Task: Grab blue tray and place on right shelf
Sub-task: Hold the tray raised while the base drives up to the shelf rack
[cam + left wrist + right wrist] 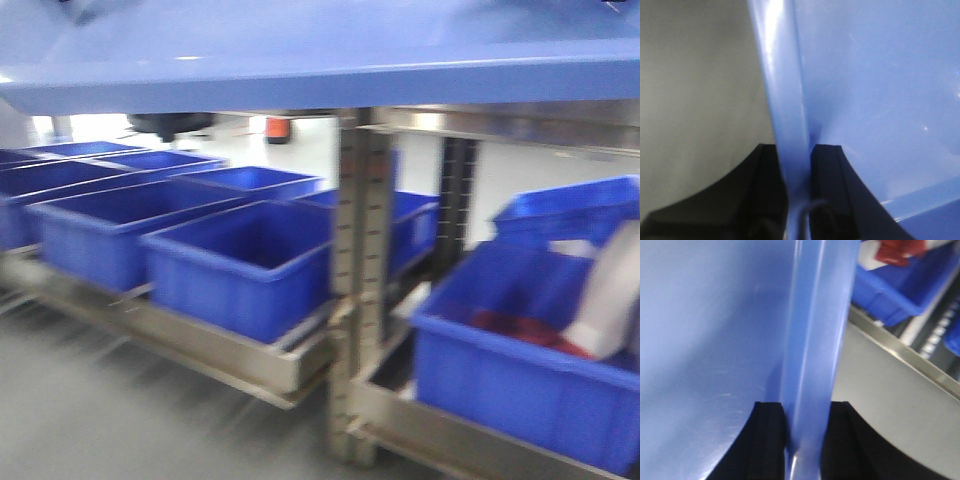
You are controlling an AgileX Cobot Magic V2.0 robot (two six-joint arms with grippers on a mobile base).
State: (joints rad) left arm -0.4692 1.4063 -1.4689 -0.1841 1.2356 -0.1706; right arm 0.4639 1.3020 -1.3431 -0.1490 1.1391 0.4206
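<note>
The light-blue tray [300, 50] is held up in the air and fills the top of the front view, level with the rack's upper rail. My left gripper [799, 146] is shut on the blue tray [880, 90], its black fingers clamping the left rim. My right gripper [807, 403] is shut on the opposite rim of the tray [705, 340]. The right shelf [450, 432] is the steel rack section right of the perforated upright [362, 290]. Its front rail [905, 355] also shows beyond the tray in the right wrist view.
Several deep blue bins [240, 265] fill the left rack shelf. On the right shelf a deep bin [520, 370] holds red and white items, with another bin [570, 210] behind it. Grey floor [90, 400] lies in front.
</note>
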